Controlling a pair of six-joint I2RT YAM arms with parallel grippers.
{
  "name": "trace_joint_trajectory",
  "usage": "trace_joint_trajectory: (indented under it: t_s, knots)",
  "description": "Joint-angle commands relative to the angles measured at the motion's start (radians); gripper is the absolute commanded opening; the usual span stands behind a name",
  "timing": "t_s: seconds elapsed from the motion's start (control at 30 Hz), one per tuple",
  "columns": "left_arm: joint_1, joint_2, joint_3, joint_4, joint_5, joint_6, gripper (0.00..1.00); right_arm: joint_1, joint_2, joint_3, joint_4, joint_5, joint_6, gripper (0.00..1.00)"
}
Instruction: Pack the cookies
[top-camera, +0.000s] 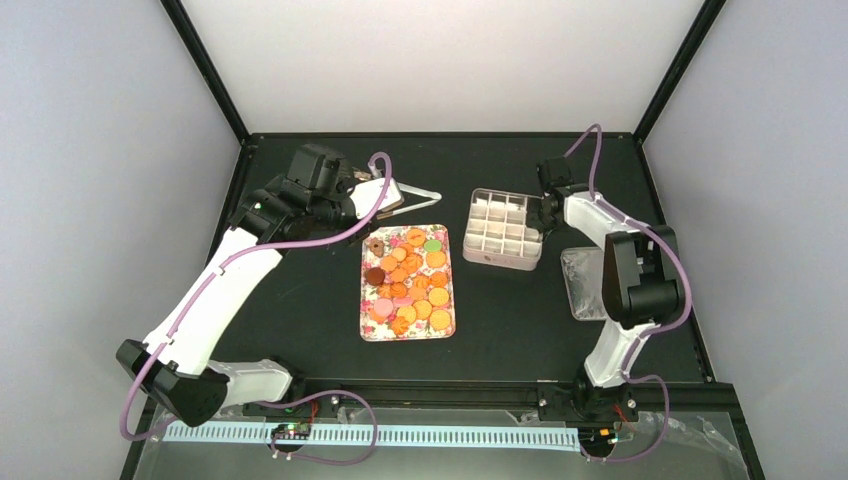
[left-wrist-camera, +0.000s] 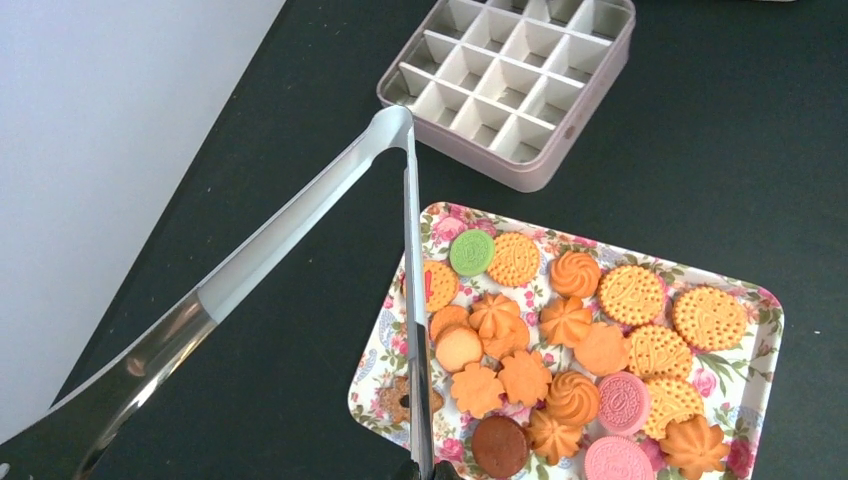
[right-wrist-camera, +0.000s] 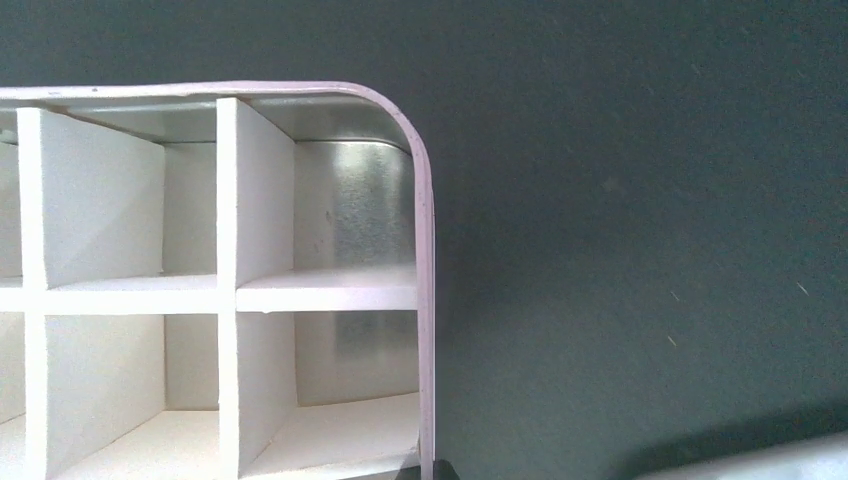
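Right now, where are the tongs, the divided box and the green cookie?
tongs (left-wrist-camera: 290, 230): left wrist view, on the wide metal arm.
divided box (left-wrist-camera: 585, 105): left wrist view, on its pink outer side wall.
green cookie (left-wrist-camera: 471, 252): left wrist view, at its centre, near the tray's far end.

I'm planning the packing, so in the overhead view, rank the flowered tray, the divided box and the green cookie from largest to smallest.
1. flowered tray, largest.
2. divided box, somewhat smaller.
3. green cookie, by far the smallest.
All lie at similar depth, so nearness barely skews this.
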Motion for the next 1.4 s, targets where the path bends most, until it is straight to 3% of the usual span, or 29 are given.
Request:
trace_joint_trajectory:
  t_s: [0.0, 0.3, 0.47, 1.03, 1.23, 1.37]
  knots:
    - [0.008, -0.014, 0.028, 0.019, 0.021, 0.017, 0.02, 0.001, -0.101, -0.060, -0.091, 0.079, -0.076, 0.01]
    - [0.017, -0.015, -0.009, 0.045, 0.019, 0.037, 0.01, 0.164, -0.249, -0.234, -0.172, 0.189, -0.077, 0.01]
    - [0.018, -0.021, -0.009, 0.047, 0.028, 0.035, 0.01, 0.202, -0.308, -0.320, -0.194, 0.175, -0.038, 0.01]
    - [0.019, -0.020, -0.002, 0.048, 0.083, 0.024, 0.02, 0.368, -0.368, -0.395, -0.210, 0.125, 0.058, 0.01]
    - [0.019, -0.013, -0.002, 0.060, 0.123, 0.004, 0.02, 0.405, -0.408, -0.392, -0.222, 0.089, 0.112, 0.06]
    - [0.019, -0.005, 0.000, 0.069, 0.151, -0.021, 0.02, 0.440, -0.438, -0.403, -0.200, 0.062, 0.138, 0.17]
